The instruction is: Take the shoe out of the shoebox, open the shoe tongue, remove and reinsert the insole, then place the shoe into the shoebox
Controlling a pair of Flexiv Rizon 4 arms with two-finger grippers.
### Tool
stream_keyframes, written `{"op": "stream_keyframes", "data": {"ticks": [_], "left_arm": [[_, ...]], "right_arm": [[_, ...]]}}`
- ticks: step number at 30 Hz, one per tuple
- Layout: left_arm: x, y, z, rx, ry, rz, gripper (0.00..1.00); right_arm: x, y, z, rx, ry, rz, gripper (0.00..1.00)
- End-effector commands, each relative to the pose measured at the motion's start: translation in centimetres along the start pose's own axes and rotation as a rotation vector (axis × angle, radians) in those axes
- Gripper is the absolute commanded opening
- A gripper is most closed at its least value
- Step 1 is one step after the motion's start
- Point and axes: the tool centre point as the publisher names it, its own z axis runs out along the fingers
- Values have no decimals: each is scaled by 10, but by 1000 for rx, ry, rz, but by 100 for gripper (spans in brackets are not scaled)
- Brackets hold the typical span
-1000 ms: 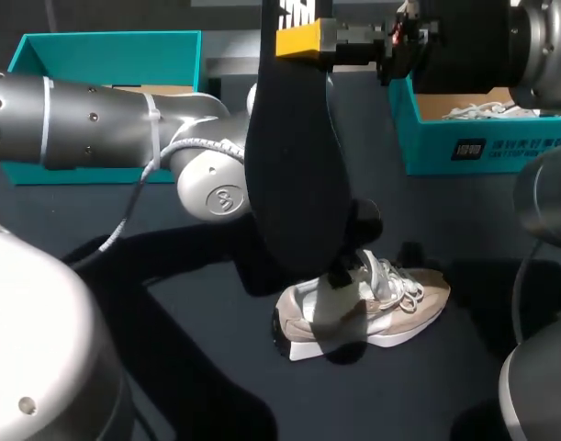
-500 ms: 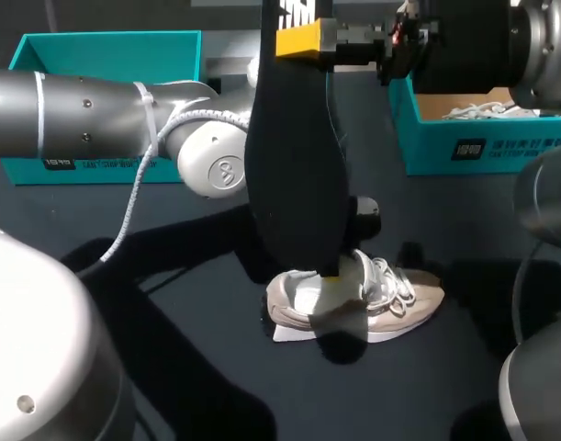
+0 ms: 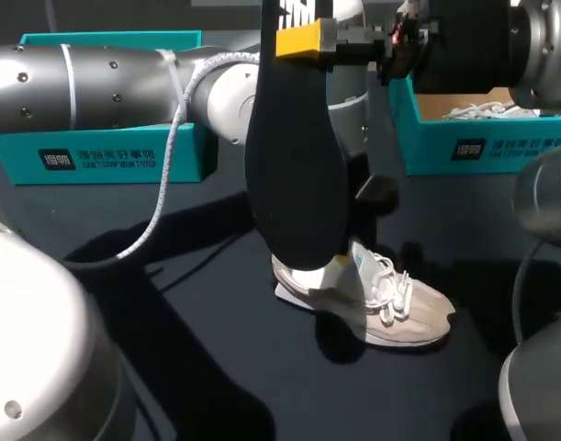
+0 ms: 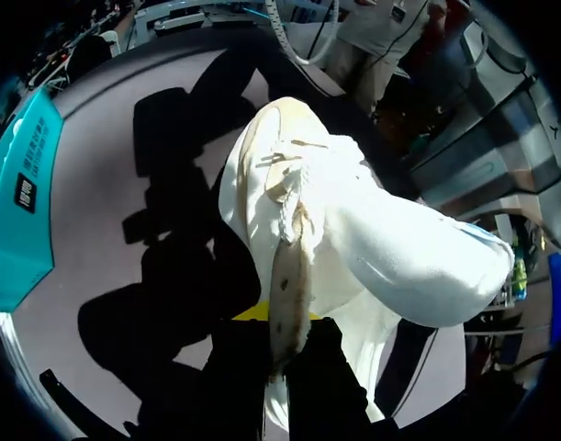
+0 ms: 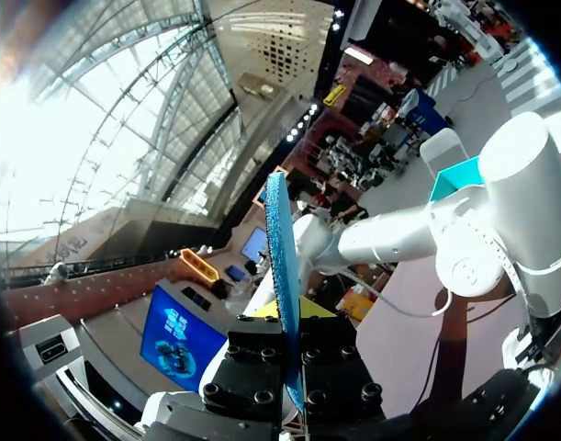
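Shoe [image 3: 390, 308] turned in left claw [image 4: 282, 326]; right shoebox [image 3: 482, 147] holds laces [image 3: 482, 112], maybe.

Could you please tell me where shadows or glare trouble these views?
Head view: arm shadows darken the table around the shoe. Left wrist view: harsh light bleaches the shoe; hard black shadows beside it. Right wrist view: glare behind the insole.

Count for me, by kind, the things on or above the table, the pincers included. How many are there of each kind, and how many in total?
shoe: 1
insole: 1
teal boxes: 2, one at the left and one at the right
pincers: 2, the left pincer and the right pincer
Total: 6
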Motion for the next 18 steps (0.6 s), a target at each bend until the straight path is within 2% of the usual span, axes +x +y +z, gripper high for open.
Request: {"op": "stream_keyframes", "data": {"ticks": [1, 3, 4, 5, 6, 7, 10, 11, 14, 18], "left_arm": [[-3, 1, 1, 5, 17, 2, 0], [-3, 1, 1, 5, 17, 2, 0], [-1, 1, 1, -24, 20, 49, 0], [1, 1, 0, -68, 58, 133, 0], [1, 4, 0, -49, 104, 222, 0], [3, 8, -1, -101, 106, 243, 0], [3, 14, 0, -209, 230, 393, 0], [3, 15, -1, -217, 260, 475, 0], [2, 15, -5, -352, 368, 580, 0], [-1, 11, -12, -421, 411, 753, 0]], "right_arm": [[0, 2, 6, 0, -1, 2, 0], [0, 2, 6, 0, -1, 2, 0], [0, 2, 6, 0, -1, 2, 0], [0, 2, 6, 0, -1, 2, 0], [0, 2, 6, 0, -1, 2, 0], [0, 2, 6, 0, -1, 2, 0], [0, 2, 6, 0, -1, 2, 0], [0, 2, 6, 0, -1, 2, 0], [0, 2, 6, 0, -1, 2, 0], [0, 2, 6, 0, -1, 2, 0]]}}
